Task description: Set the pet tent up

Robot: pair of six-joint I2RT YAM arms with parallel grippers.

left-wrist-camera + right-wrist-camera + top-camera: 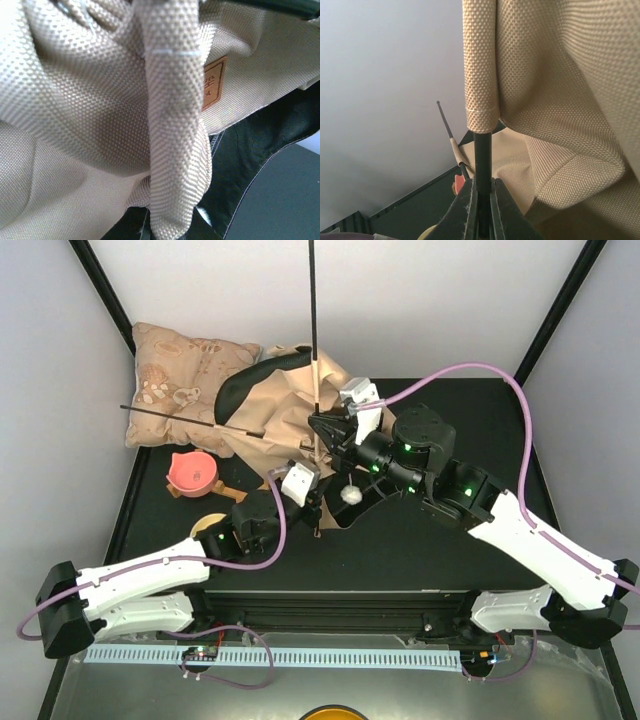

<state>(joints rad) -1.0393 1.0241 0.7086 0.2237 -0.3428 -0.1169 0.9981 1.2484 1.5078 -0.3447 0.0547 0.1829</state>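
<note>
Counter (420,540): black, white walls around.
Pet tent (285,410): slumped mid-counter at rear; tan woven canvas, black lining, brown label patch (214,82).
Right gripper (481,200): pinching black pole (481,160) below sleeve.
Left gripper (312,475): pressed together against canvas; hold unclear.

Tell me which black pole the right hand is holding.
The upright pole entering the tan sleeve, clamped by the right hand; the other pole sticks out left over the cushion.

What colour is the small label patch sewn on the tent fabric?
The label patch is brown, clearest in the left wrist view.
</note>
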